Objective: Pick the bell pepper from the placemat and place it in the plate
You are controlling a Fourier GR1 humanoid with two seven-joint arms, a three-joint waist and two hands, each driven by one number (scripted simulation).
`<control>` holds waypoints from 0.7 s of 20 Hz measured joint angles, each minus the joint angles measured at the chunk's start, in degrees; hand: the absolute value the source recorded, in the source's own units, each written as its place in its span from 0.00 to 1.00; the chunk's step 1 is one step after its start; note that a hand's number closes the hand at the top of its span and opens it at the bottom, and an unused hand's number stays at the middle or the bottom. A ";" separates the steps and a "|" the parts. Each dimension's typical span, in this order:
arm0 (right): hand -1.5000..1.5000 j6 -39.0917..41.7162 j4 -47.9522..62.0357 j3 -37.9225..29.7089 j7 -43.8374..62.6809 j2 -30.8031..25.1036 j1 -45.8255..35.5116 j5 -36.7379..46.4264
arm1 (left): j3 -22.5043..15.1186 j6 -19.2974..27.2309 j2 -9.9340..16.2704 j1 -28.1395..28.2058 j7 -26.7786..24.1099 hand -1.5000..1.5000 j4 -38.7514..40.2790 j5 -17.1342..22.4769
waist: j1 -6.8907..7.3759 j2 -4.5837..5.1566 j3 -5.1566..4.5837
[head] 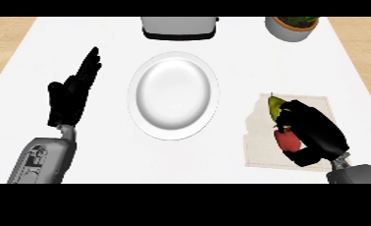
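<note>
A green pear and a red bell pepper (278, 109) lie on the beige placemat (257, 146) at the right of the counter. My right hand (319, 131) covers the pepper from the right, with fingers and thumb curled round it, so much of the pepper is hidden. The white plate (174, 95) stands at the middle of the counter, to the left of the placemat, with nothing on it. My left hand (72, 95) rests open at the left, fingers pointing up and away.
A grey toaster (179, 27) stands at the back edge behind the plate. A potted plant (292, 27) is at the back right. The white counter ends in wooden floor at both far sides.
</note>
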 measured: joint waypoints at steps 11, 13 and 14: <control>1.00 -1.68 -11.79 -8.57 36.17 18.23 15.50 1.13 | 2.22 0.36 1.13 1.92 -1.32 0.50 0.52 0.33 | -3.05 -0.76 -0.58; 1.00 -3.48 -17.55 -6.63 40.09 20.71 17.99 3.22 | 2.01 0.50 0.63 1.30 -1.29 0.50 0.97 0.17 | -2.64 -0.44 -0.26; 1.00 -5.03 -20.08 -5.07 41.68 21.65 18.97 4.45 | 1.75 0.49 0.55 1.27 -1.16 0.50 0.75 -0.03 | -2.37 -0.36 -0.15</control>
